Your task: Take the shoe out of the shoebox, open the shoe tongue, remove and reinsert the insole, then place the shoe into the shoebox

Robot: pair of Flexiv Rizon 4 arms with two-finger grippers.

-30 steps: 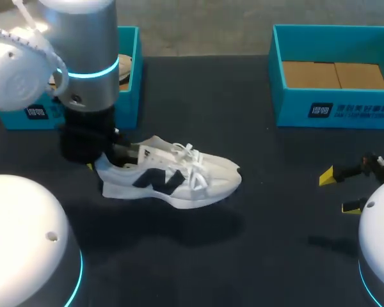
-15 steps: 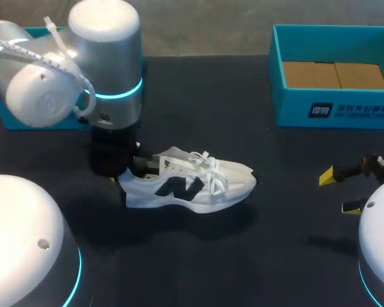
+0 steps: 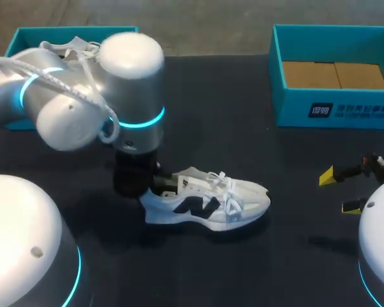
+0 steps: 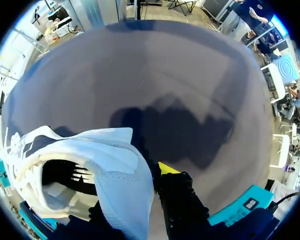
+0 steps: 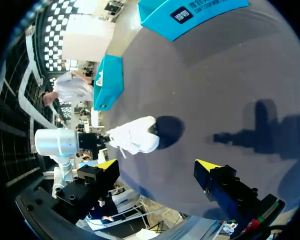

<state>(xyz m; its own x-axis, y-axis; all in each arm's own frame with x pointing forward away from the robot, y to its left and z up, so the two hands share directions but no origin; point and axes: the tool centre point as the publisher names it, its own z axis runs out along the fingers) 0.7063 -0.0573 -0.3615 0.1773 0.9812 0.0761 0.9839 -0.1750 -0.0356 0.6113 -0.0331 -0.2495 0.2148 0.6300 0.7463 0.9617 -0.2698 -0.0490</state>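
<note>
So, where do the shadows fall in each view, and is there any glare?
Head view: a soft shadow lies on the dark table under the white lace-up sneaker, no glare there. Left wrist view: a broad dark shadow covers the table ahead of the left gripper. Right wrist view: a thin shadow falls ahead of the right gripper, a rounder one beside the sneaker.

Dark matte table [image 3: 211, 115] surface

Dark printed label with square logo on right box [image 3: 349, 110] front wall, characters too small to read, dark emblem on shoe [image 3: 205, 206] side
</note>
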